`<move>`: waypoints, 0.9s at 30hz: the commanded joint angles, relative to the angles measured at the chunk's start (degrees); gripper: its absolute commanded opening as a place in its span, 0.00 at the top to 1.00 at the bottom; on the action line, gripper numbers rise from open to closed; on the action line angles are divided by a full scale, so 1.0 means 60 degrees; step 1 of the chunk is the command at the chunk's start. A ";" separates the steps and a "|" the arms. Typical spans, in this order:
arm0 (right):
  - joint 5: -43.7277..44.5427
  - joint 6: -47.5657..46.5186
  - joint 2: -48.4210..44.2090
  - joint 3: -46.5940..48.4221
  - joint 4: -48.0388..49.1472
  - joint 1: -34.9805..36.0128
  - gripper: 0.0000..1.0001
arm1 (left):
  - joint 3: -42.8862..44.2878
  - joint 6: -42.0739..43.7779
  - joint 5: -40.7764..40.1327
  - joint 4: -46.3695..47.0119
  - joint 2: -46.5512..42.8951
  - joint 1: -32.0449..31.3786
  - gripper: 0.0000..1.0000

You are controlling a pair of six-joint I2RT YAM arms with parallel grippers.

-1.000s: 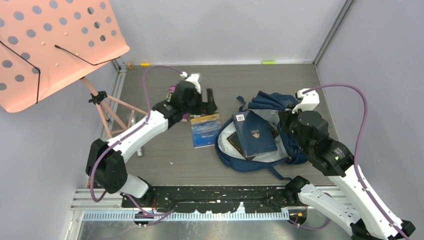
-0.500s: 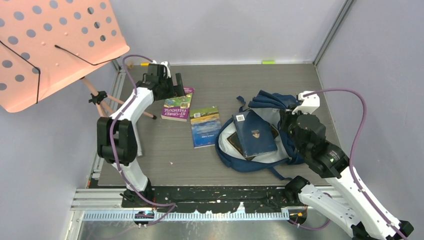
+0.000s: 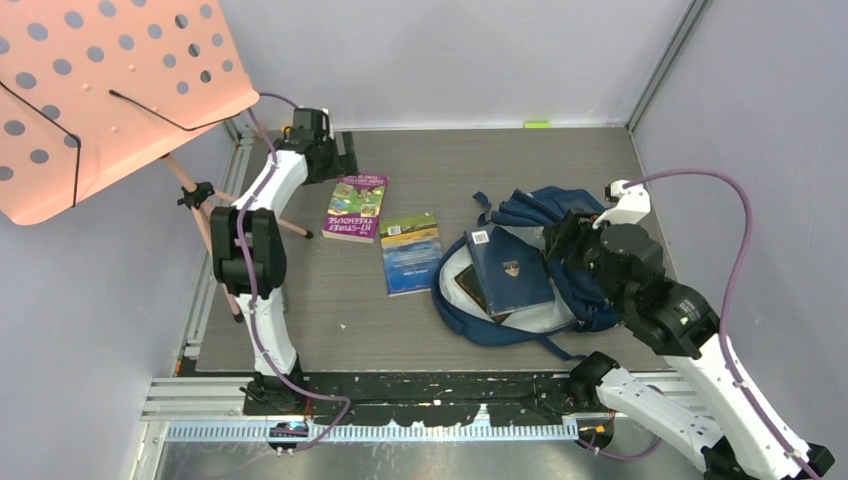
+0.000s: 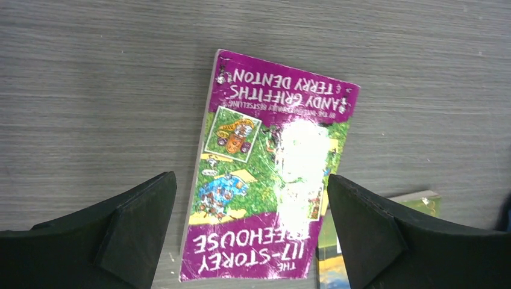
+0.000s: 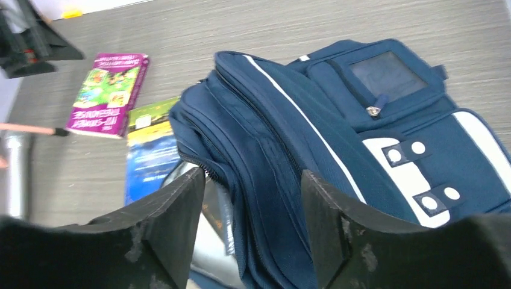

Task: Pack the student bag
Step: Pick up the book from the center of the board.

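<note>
Now | student bag (image 3: 535, 208): navy, white-striped, lying open | books (image 3: 508, 268) inside

Overhead looks down; both wrist views probably share purple book (image 3: 356, 208).

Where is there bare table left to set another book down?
Bare: the far strip between the backpack and the back wall, and the near-left patch between the purple book, blue book and near edge. Crowded: the backpack's mouth, right gripper at its edge.
</note>
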 commanded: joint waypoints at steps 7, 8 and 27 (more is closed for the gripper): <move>-0.2057 0.0831 0.0889 0.3410 -0.2124 -0.0079 0.28 | 0.1202 -0.0239 0.0321 -0.1247 0.1382 0.0161 0.01; -0.2152 0.0790 0.1004 0.3564 -0.2053 -0.0075 0.28 | 0.1196 -0.0304 0.0511 -0.1321 0.1414 0.0152 0.02; -0.4228 0.1366 0.7713 0.4176 0.3303 -0.0871 0.15 | -0.0683 -0.1102 0.2001 -0.1130 0.1172 0.0161 0.06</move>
